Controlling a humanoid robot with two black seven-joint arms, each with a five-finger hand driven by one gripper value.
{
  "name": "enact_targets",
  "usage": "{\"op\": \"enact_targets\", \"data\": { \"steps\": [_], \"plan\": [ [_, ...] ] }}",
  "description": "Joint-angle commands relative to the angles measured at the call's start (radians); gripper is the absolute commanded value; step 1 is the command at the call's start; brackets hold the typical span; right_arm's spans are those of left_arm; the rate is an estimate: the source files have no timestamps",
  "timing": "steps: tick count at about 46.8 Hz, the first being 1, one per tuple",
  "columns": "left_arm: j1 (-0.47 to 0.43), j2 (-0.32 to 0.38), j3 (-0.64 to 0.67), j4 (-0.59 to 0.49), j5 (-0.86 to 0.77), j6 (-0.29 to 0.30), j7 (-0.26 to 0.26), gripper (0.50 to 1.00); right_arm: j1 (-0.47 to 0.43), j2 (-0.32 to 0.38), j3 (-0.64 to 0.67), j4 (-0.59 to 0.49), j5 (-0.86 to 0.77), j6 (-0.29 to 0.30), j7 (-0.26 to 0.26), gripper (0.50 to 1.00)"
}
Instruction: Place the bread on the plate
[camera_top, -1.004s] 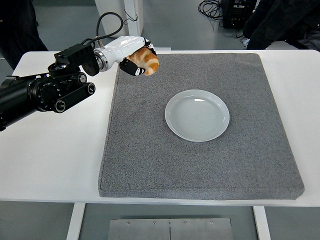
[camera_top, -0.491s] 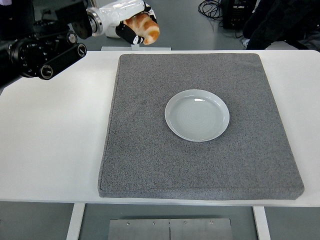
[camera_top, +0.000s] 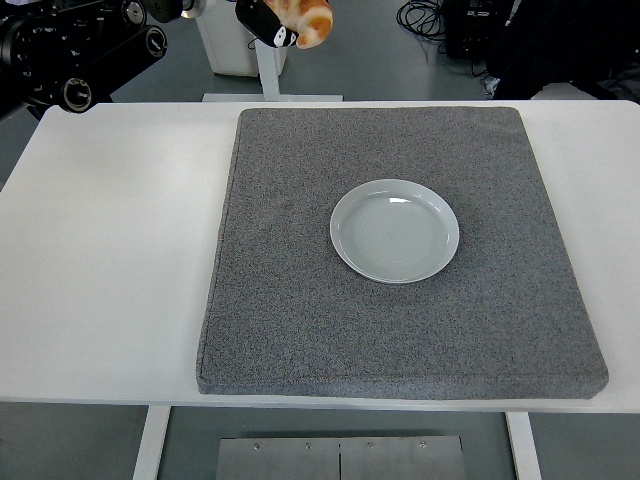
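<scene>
Golden-brown bread (camera_top: 308, 22) with pale patches, cut off by top edge so long axis unclear, grasped in left hand (camera_top: 272, 22), plate (camera_top: 395, 231) on grey mat (camera_top: 300, 320)

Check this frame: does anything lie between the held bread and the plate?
Nothing but bare grey mat in the head view. The left hand grips the bread at the top edge; the plate sits empty.

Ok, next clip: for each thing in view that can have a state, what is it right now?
bread: gripped, lifted high at the picture's top, beyond the table's far edge
left robot hand: shut on the bread, mostly cut off by the frame
plate: empty, upright on the mat
grey mat: flat on the table, holding only the plate
white table: bare around the mat
</scene>
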Motion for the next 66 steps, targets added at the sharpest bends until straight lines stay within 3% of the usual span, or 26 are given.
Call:
{"op": "enact_targets", "data": {
  "steps": [1, 13, 20, 34, 43, 66],
  "plan": [
    [-0.002, -0.019, -0.002, 0.000, 0.000, -0.002, -0.001, 0.500, -0.001, 0.000, 0.000, 0.000, 0.000, 0.000, 0.000, 1.000],
    [-0.025, -0.111, 0.004, 0.000, 0.000, -0.005, -0.017, 0.500, 0.001, 0.000, 0.000, 0.000, 0.000, 0.000, 0.000, 1.000],
    [-0.019, -0.198, 0.006, 0.000, 0.009, -0.004, -0.015, 0.500, -0.001, 0.000, 0.000, 0.000, 0.000, 0.000, 0.000, 1.000],
    [-0.011, -0.256, 0.007, 0.000, 0.016, -0.002, -0.015, 0.500, -0.001, 0.000, 0.000, 0.000, 0.000, 0.000, 0.000, 1.000],
    [-0.005, -0.256, 0.073, 0.000, 0.016, 0.008, -0.014, 0.500, -0.001, 0.000, 0.000, 0.000, 0.000, 0.000, 0.000, 1.000],
    [0.030, -0.256, 0.101, -0.006, 0.022, 0.028, -0.018, 0.500, -0.001, 0.000, 0.000, 0.000, 0.000, 0.000, 0.000, 1.000]
  ]
}}
